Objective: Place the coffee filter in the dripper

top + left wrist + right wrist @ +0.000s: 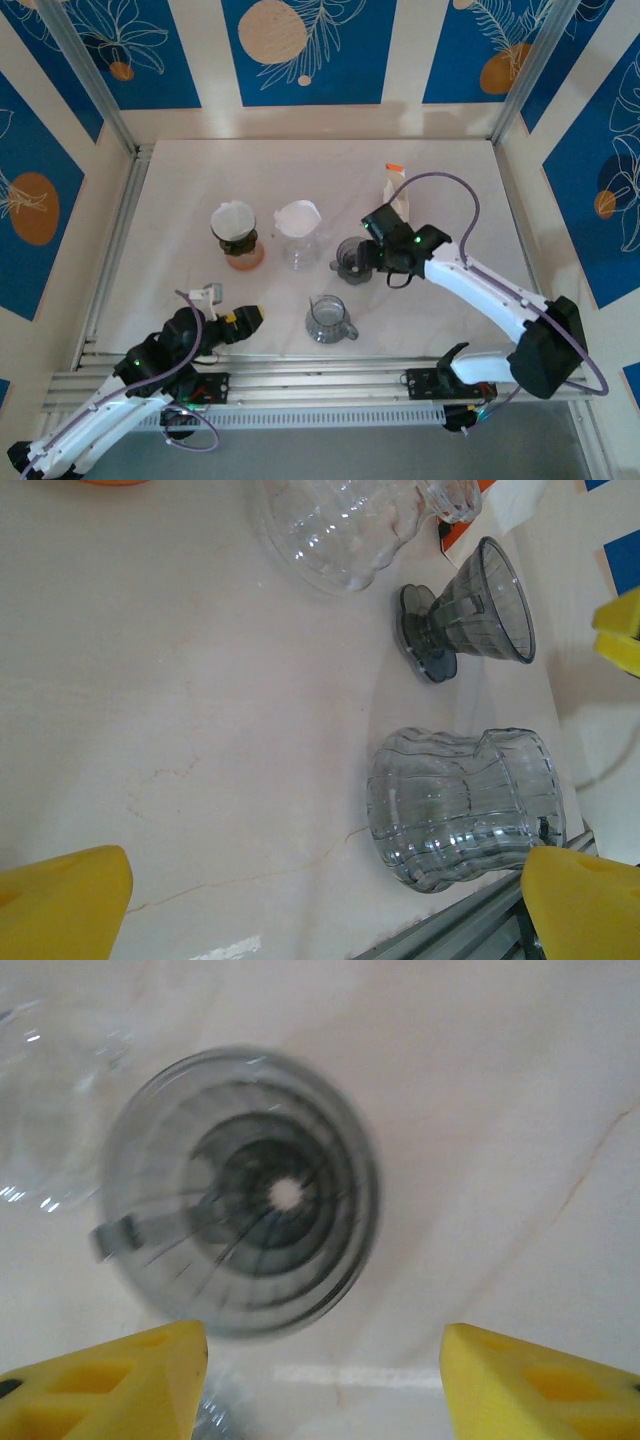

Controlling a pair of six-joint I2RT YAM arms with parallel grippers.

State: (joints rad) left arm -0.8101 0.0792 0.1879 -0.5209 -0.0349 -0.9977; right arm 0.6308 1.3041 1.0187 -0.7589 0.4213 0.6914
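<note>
1. Right gripper [372, 256]: the jaws stand apart with nothing between them. In the right wrist view the grey dripper [245, 1195] sits just ahead of the fingertips, mouth up and empty.
2. Left gripper [228, 308]: the jaws are wide apart and hold nothing. It hovers above the table [180, 190] near its own base.
3. Coffee filter [298, 217]: a white cone, mouth up, seated on the clear glass vessel [300, 252]. It is not yet in the dripper.
4. Key relation, top view: the coffee filter lies at 10 o'clock from the right gripper and from the dripper, near both. From the left gripper it lies at 1 o'clock, well apart.
5. Judgement: the right arm is the nearer one. The cone's axis looks upright, so the likely grip is on the rim from above, one finger inside and one outside.
6. A second filter [233, 218] sits at 9 o'clock from the first. Which one is meant cannot be told, so the nearer is assumed.
</note>
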